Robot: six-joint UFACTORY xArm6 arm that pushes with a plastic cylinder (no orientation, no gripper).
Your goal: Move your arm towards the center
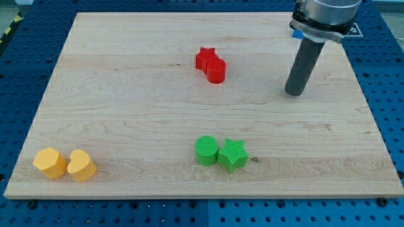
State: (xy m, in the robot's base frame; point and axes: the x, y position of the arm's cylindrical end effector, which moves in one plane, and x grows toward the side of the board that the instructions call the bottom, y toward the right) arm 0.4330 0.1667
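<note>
My tip rests on the wooden board at the view's right, upper half. It touches no block. A red star and a red cylinder sit together at the upper middle, well to the left of my tip. A green cylinder and a green star sit side by side at the lower middle. A yellow hexagon-like block and a yellow heart sit at the lower left corner.
The board lies on a blue perforated table. A small blue piece shows just behind the rod at the view's top right, mostly hidden.
</note>
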